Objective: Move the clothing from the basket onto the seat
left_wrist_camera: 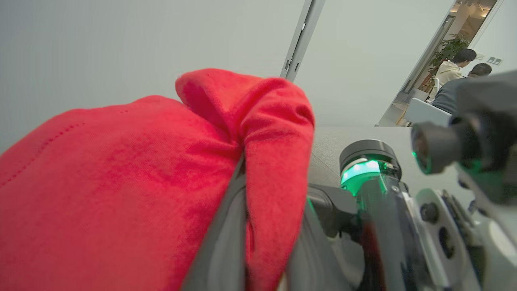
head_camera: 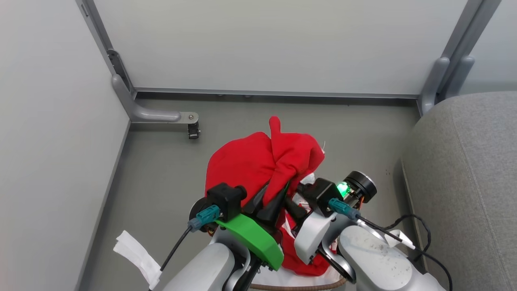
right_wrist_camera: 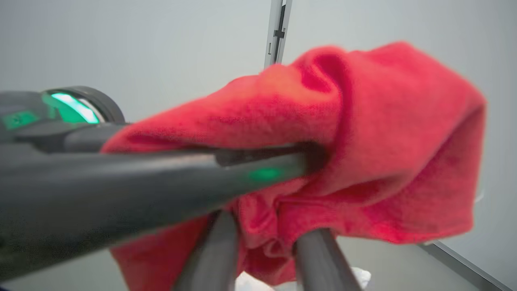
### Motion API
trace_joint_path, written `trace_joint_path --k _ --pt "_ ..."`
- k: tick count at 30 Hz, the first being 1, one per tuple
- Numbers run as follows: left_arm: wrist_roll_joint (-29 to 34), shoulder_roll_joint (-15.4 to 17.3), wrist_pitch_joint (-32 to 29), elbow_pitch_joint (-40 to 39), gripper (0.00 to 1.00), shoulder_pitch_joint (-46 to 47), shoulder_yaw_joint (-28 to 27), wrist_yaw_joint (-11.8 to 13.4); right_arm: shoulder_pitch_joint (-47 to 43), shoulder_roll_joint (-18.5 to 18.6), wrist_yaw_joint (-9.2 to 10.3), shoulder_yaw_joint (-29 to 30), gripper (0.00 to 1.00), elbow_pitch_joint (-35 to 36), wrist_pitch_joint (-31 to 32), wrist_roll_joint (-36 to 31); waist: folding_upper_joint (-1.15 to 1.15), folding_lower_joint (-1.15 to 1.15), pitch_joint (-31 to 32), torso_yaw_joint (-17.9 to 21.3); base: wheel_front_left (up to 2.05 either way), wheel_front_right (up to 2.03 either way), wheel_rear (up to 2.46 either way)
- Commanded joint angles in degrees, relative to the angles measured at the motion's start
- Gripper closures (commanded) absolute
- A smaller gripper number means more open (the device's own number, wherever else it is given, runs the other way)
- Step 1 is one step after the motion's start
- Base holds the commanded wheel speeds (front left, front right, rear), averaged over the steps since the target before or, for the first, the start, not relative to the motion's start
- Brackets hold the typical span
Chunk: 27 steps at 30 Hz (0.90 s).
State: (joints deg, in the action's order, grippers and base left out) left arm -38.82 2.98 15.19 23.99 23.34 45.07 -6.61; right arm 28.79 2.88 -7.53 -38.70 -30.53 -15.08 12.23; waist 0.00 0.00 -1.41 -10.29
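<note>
Closest to my head camera, my left forearm (head_camera: 206, 268) and right forearm (head_camera: 375, 258) are crowding the bottom edge. Just beyond them, my two grippers are meeting under the clothing (head_camera: 250, 161). My left gripper (head_camera: 271, 201) is pinching a fold of the red fabric between its dark fingers. My right gripper (head_camera: 294, 205) is gripping the same bundle from the other side, and the two are sitting just beside each other.

The clothing is hanging above the grey floor (head_camera: 169, 161). Its lower end is trailing down toward the basket (head_camera: 301, 286) — I cannot tell whether it is touching. The seat (head_camera: 464, 182) is lying well apart on my right.

My left wrist view is giving what the head view is not. The fold is sitting wedged between my fingers (left_wrist_camera: 226, 226) (their tips are buried in cloth). The right arm's green-lit wrist (left_wrist_camera: 365, 169) is glowing just beside them, and two people (left_wrist_camera: 456, 68) are sitting far off through a doorway.

My right wrist view is showing its own fingers (right_wrist_camera: 220, 250) clamping bunched red fabric — and the left gripper's finger (right_wrist_camera: 161, 190) is crossing in front of them.
</note>
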Motion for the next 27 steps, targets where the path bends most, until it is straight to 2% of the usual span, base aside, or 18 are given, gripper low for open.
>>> trace_joint_path --k 1,3,4,5,6,14,20,27 --pt "-0.16 -0.07 -0.07 0.17 1.0 0.67 0.45 0.15 0.41 0.06 0.08 0.57 1.0 0.2 -0.14 0.73 0.0 0.0 0.05 -0.3 0.0 0.0 0.0" --pt "0.35 -0.02 -0.07 0.31 1.0 0.66 0.19 0.58 -0.16 0.16 0.09 1.73 1.0 0.5 -0.14 1.15 0.0 0.0 -0.04 -0.35 0.0 0.0 0.0" --pt "0.74 0.02 -0.07 0.46 0.89 0.65 0.0 0.69 -0.43 0.17 0.09 2.22 1.0 0.58 -0.14 1.32 0.0 0.0 -0.06 -0.31 0.0 0.0 0.0" --pt "1.05 0.09 -0.07 0.52 0.56 0.59 -0.24 0.82 -0.62 0.18 0.09 2.63 1.0 0.79 -0.14 1.42 0.0 0.0 -0.08 -0.18 0.0 0.0 0.0" --pt "1.4 0.12 -0.07 0.54 0.0 0.42 -0.63 0.91 -0.85 0.24 0.09 3.22 1.0 1.04 -0.14 1.44 0.0 0.0 -0.15 0.07 0.0 0.0 0.0" --pt "6.66 0.68 -0.05 0.35 0.0 -1.21 -3.55 0.82 -3.71 0.21 0.09 9.26 1.0 1.82 -0.14 0.24 0.0 0.0 -0.94 5.08 0.0 0.0 0.0" --pt "10.44 1.17 -0.04 0.01 0.0 -2.26 -6.25 0.24 -5.85 0.12 0.08 13.9 1.0 2.8 -0.14 -1.38 0.0 0.0 -2.43 12.33 0.0 0.0 0.0" --pt "14.88 1.32 -0.05 -1.14 0.0 -3.44 -8.59 -0.41 -8.09 0.12 0.08 17.53 1.0 5.01 -0.14 -2.22 0.0 0.0 -4.02 22.66 0.0 0.0 0.0"
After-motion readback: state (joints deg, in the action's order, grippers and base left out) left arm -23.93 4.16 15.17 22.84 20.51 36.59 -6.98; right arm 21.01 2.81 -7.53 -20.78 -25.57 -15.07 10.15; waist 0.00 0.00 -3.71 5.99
